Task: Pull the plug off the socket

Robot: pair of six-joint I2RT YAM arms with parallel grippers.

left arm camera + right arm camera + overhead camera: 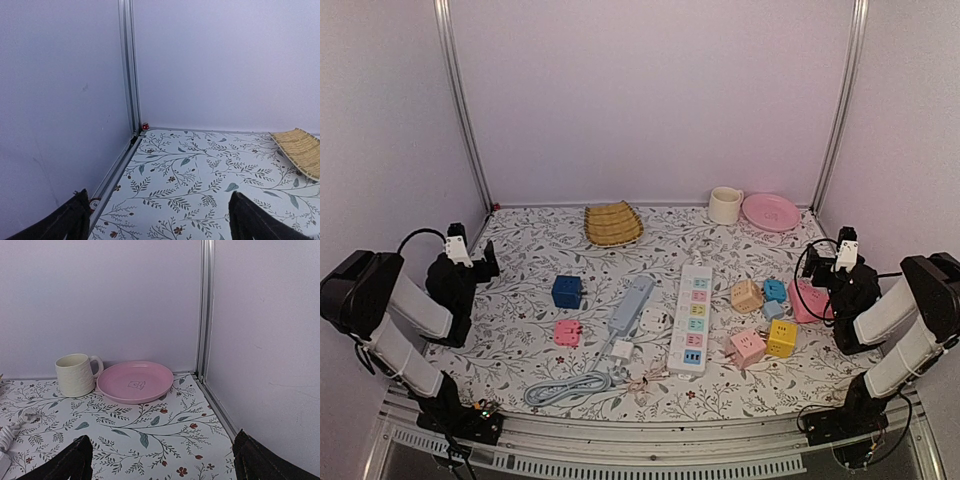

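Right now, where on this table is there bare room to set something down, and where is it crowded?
Free room runs across the back between the woven mat and the blue cube, and from the mug down to the socket. Crowded: the cube adapters right of the socket, and the grey-blue strip on its left.

Floral table (525, 255) — socket (695, 318), blue cube (567, 291), mug (725, 205), pink plate (770, 211)

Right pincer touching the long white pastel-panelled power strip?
Apart. Top external view: right pincer sits far right, coloured cube adapters lying between it and the long white power strip.
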